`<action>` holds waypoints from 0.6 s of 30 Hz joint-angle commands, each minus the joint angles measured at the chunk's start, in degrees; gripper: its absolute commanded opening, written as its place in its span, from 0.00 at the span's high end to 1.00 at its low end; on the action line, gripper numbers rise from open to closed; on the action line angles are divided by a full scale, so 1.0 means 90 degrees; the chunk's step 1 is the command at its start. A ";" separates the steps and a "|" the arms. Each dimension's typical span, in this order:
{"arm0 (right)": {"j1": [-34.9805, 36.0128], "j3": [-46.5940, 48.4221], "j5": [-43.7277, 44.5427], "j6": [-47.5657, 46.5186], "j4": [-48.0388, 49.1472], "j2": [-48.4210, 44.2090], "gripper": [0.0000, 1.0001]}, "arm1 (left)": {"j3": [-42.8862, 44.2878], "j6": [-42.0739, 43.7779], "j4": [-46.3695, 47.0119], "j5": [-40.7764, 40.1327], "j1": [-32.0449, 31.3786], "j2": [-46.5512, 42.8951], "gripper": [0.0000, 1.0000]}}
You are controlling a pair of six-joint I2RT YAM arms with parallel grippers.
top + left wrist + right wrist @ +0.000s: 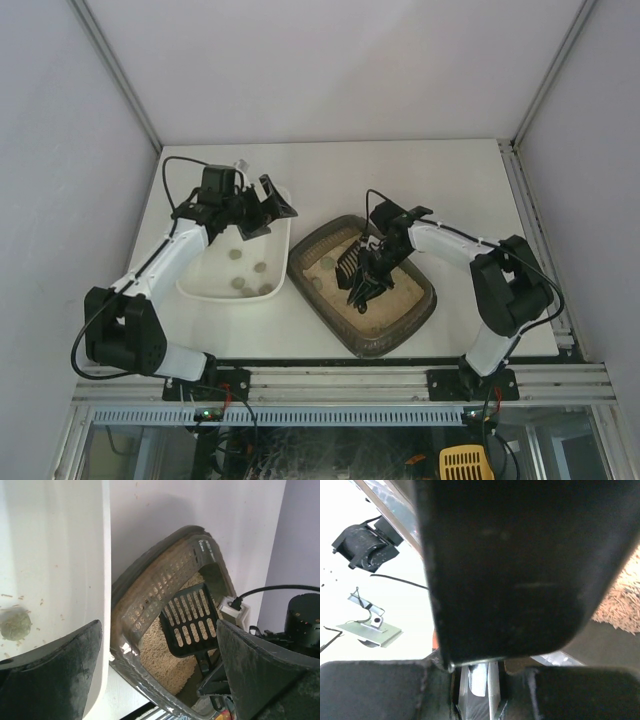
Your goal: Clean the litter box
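The dark grey-brown litter box (308,252) lies mid-table with beige litter (335,270) inside. My right gripper (378,262) is shut on the handle of a black slotted scoop (352,265), held tilted over the litter. In the right wrist view the scoop (510,565) fills the frame above the shut gripper (485,680), with litter (622,600) at the right. My left gripper (265,205) hangs open and empty over the far end of the white tray (205,285). Its wrist view shows the litter box (150,590) and scoop (190,620) between its spread fingers (55,675).
The white tray (55,540) stands just left of the litter box and holds several grey-green clumps (238,283); one clump (16,625) shows in the left wrist view. A yellow scoop (466,463) lies below the table's front rail. White walls enclose the table.
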 commanded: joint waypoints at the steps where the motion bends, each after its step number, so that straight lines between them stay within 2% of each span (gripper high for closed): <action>1: 0.0031 0.0060 -0.0597 0.0395 0.0929 0.0181 1.00 | -0.0311 0.0226 0.0177 -0.0043 0.0028 -0.0171 0.00; 10: 0.0239 0.0029 -0.0901 0.0701 0.1720 0.0617 1.00 | -0.0414 0.0421 0.0171 -0.0124 0.0082 -0.0254 0.00; 18: 0.0316 -0.0655 -0.1492 0.1643 0.3572 0.0685 1.00 | -0.0486 0.0451 0.0176 -0.0157 0.0100 -0.0312 0.00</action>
